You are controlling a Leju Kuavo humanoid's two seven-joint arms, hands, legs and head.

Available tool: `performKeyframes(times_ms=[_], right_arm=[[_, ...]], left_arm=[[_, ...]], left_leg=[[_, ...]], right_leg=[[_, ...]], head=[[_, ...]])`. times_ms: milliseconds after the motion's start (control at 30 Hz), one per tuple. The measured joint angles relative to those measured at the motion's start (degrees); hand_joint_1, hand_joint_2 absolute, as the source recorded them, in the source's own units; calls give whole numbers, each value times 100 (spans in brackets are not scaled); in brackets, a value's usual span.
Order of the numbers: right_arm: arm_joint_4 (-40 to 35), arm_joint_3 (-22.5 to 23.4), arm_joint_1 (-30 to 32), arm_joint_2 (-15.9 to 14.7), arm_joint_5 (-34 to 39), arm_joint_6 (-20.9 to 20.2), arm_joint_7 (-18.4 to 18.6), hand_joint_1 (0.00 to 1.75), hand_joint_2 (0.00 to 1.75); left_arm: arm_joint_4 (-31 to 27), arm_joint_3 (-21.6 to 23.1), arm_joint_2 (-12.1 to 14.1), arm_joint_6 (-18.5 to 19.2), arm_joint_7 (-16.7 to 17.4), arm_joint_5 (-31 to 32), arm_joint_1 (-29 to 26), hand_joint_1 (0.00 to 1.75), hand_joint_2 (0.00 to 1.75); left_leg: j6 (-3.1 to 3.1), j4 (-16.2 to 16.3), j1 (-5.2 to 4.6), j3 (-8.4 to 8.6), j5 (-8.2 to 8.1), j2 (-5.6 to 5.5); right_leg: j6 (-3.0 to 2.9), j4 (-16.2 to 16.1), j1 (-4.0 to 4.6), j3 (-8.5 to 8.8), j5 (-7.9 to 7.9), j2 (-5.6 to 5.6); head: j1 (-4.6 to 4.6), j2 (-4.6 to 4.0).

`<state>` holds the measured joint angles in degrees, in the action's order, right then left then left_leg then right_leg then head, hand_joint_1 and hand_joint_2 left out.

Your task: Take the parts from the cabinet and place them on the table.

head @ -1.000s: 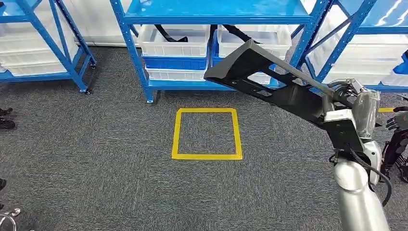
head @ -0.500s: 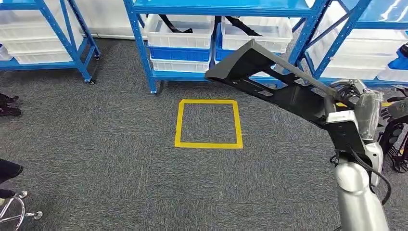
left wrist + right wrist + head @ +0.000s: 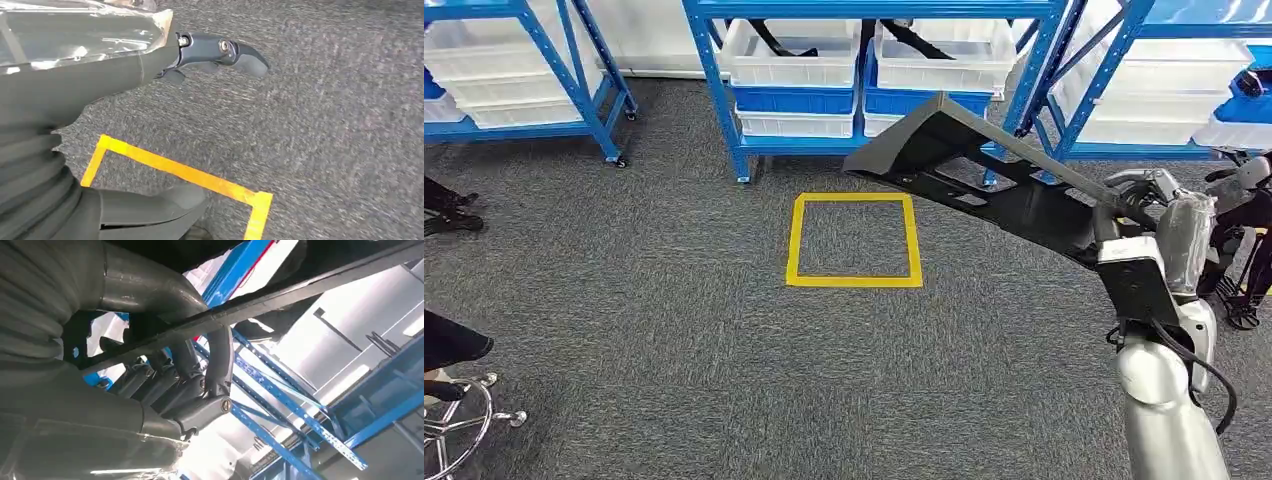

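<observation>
Head view — high, facing down at carpet (image 3: 674,350); left wrist view close above it, sharing yellow tape square (image 3: 854,240).

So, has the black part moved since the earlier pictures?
Yes. Against the blue shelf the black part drew back: its tip covered the upper white bin, now lies below it.

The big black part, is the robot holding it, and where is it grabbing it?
Yes. The right hand grips the long black part at its narrow end, fingers wrapped around its thin edge. The left hand holds nothing.
</observation>
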<state>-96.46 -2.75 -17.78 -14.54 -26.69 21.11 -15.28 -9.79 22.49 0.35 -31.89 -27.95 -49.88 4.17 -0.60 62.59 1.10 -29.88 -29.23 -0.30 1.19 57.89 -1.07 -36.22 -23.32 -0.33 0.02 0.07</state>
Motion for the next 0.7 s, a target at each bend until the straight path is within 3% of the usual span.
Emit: performKeyframes(times_ms=[33,100,133,167,200,233,267,300,333,367,400,433,467,500,533,567,633,667,700], right_arm=[[-61,44,25,-22,0,13,0,175,175],[-111,59,40,-28,2,24,-2,175,175],[-120,61,69,-28,2,24,-2,175,175],[-127,68,103,-35,2,26,-2,175,175],[-127,85,136,-48,9,24,-2,175,175],[-127,92,142,-72,32,22,-13,175,175],[-127,103,149,-87,77,22,-28,175,175],[-126,114,161,-109,127,24,-59,175,175],[-124,129,195,-116,200,24,-89,175,175],[-124,151,245,-118,245,24,-112,175,175],[-124,171,297,-127,300,26,-131,175,175],[-124,199,341,-129,354,26,-151,175,175],[-127,214,363,-138,413,26,-183,175,175],[-129,223,370,-142,452,26,-212,175,175],[-131,229,350,-144,485,26,-234,175,175],[-133,227,362,-142,520,26,-256,175,175],[-122,229,362,-144,599,17,-286,175,175],[-111,225,353,-144,643,11,-306,175,175],[-96,221,331,-144,722,4,-334,175,175]], left_arm=[[-13,2,4,-9,0,18,11,0,175],[-15,4,4,-20,0,46,38,0,175],[-18,4,7,-22,0,53,39,0,175],[-18,4,4,-31,0,53,38,0,175],[-24,4,-7,-48,-2,53,59,0,175],[-29,4,9,-66,-9,53,66,0,175],[-35,2,18,-72,-18,53,71,0,175],[-44,2,17,-72,-31,57,77,0,175],[-59,2,15,-72,-33,70,83,0,175],[-70,2,15,-72,-33,83,89,0,175],[-79,4,11,-72,-31,105,94,0,175],[-88,4,7,-74,-31,123,95,0,175],[-90,4,0,-79,-26,127,96,0,175],[-96,4,2,-87,-26,125,100,0,175],[-105,2,2,-94,-26,120,97,0,175],[-107,2,-7,-103,-26,116,103,0,175],[-116,0,9,-105,-26,63,106,0,175],[-116,-2,13,-105,-28,33,101,0,175],[-116,-18,17,-105,-33,-4,97,0,175]], left_leg=[[27,-459,-33,288,-185,-21],[109,-509,-86,235,-192,-15],[172,-513,-106,212,-144,-11],[249,-577,-65,116,-33,23],[281,-588,-66,40,15,46],[355,-588,-61,-49,93,51],[349,-588,-64,-115,166,59],[354,-585,-70,-205,244,71],[351,-578,-74,-296,317,92],[348,-573,-75,-374,376,117],[343,-570,-73,-444,428,149],[328,-568,-69,-506,476,173],[303,-561,-67,-553,522,215],[267,-547,-85,-559,548,242],[245,-523,-119,-584,560,291],[206,-515,-142,-584,592,345],[172,-526,-136,-578,622,482],[133,-509,-121,-591,624,524],[73,-416,-86,-637,508,357]], right_leg=[[44,30,35,-43,33,-7],[140,-7,28,-64,154,-31],[185,-39,13,-62,221,-29],[228,-32,54,-103,259,-23],[184,76,8,-205,68,-7],[112,350,20,-340,-252,2],[72,761,23,-444,-574,11],[72,1226,22,-546,-813,13],[119,1638,19,-618,-897,14],[186,1840,18,-605,-839,13],[262,1788,12,-475,-705,12],[330,1490,1,-215,-540,2],[354,941,-4,178,-440,-52],[329,378,-1,580,-467,-258],[282,-91,67,918,-615,-426],[183,-195,104,920,-681,-375],[103,-164,98,810,-667,-243],[15,-187,35,791,-616,-181],[-39,-188,-4,795,-573,-150]], head=[[15,0],[15,0],[13,0],[20,0],[7,0],[43,0],[57,0],[50,0],[57,0],[52,0],[57,0],[59,0],[57,0],[59,0],[77,0],[55,0],[48,0],[46,0],[46,0]])
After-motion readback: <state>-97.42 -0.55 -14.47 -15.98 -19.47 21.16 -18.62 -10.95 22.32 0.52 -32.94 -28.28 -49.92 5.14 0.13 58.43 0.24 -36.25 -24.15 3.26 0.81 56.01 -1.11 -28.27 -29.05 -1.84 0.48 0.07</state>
